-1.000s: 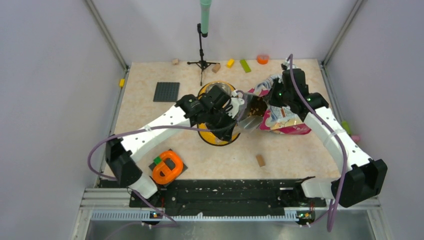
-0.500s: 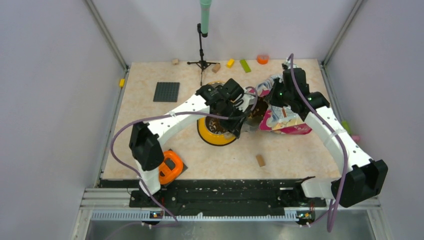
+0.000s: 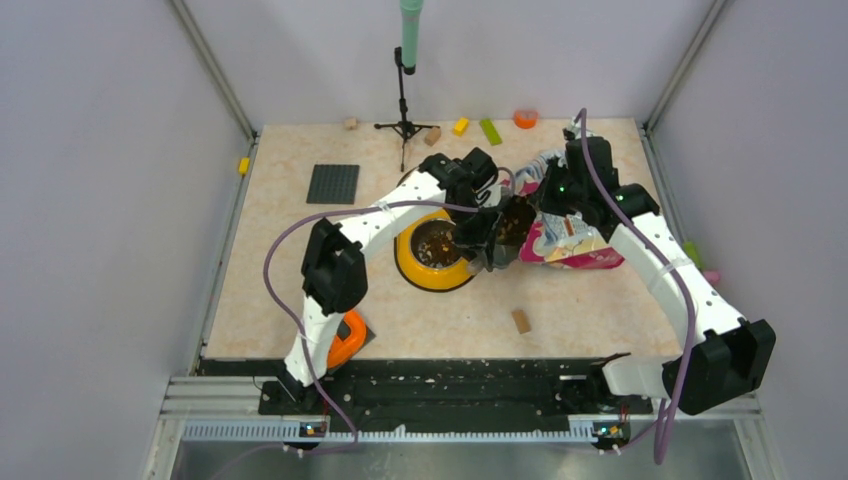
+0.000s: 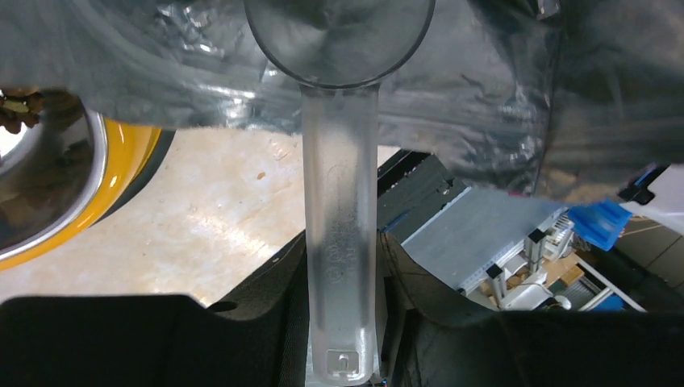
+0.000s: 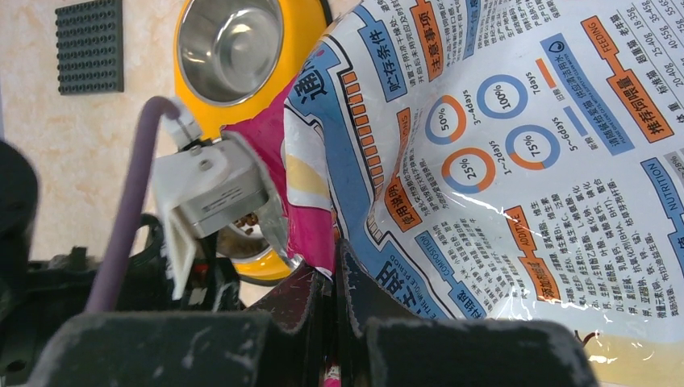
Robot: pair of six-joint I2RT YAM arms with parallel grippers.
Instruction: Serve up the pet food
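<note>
We count one pink bag [image 5: 500,161], one yellow bowl [image 3: 410,270] and one clear scoop [image 4: 339,185]. The kibble [image 3: 436,243] — small dark-brown pellets — lies in the bowl, with more at the bag mouth. Our left gripper [image 4: 343,322] clamps the scoop handle; our right gripper [image 5: 335,278] pinches the bag's edge.

bag [image 5: 516,161]: glossy crinkled plastic film | scoop [image 4: 339,242]: frosted translucent plastic | bowl [image 5: 298,36]: polished metal inside, glossy yellow shell | tabletop [image 5: 48,161]: matt, mottled | baseplate [image 5: 89,47]: matt studded plastic
</note>
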